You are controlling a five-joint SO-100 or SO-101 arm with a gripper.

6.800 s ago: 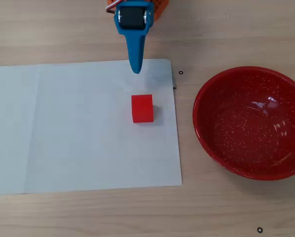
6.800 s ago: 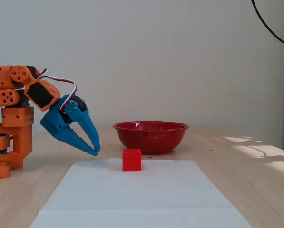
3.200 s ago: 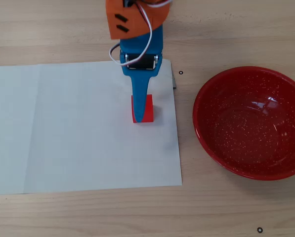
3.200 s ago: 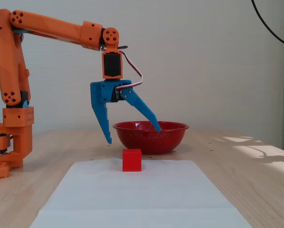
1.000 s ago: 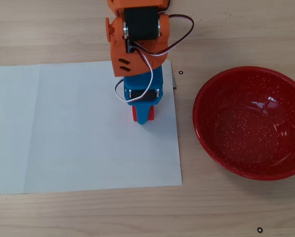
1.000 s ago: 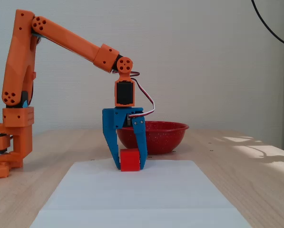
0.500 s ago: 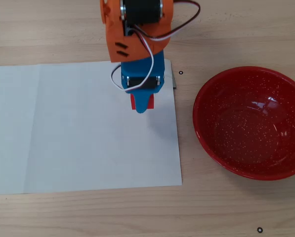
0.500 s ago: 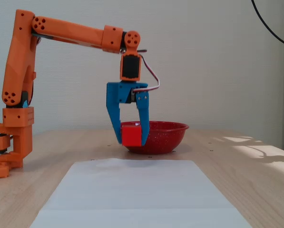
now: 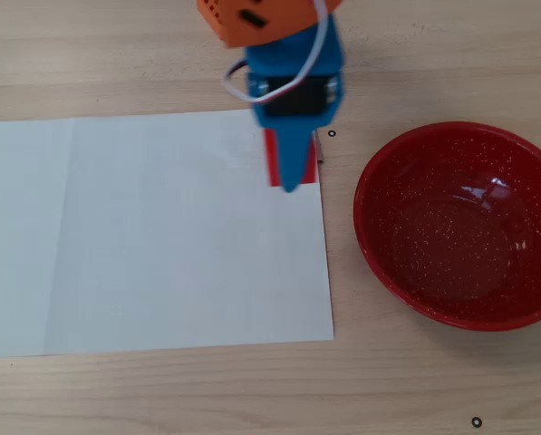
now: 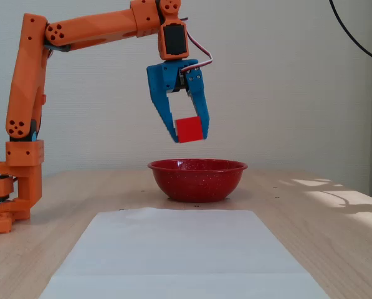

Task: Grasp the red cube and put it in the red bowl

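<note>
In the fixed view the blue gripper [image 10: 189,132] holds the red cube [image 10: 189,129] clamped between its two fingertips, lifted well clear of the table [image 10: 310,218]. From overhead the cube [image 9: 272,159] shows only as a red sliver beneath the claw, over the white paper's [image 9: 152,236] far right corner. The red bowl [image 9: 460,225] rests apart, near the table's right edge in the overhead view.

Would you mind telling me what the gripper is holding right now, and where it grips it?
The gripper holds the red cube in the air, its two blue fingertips pinching the cube's opposite side faces. The cube hangs clear of the red bowl.
</note>
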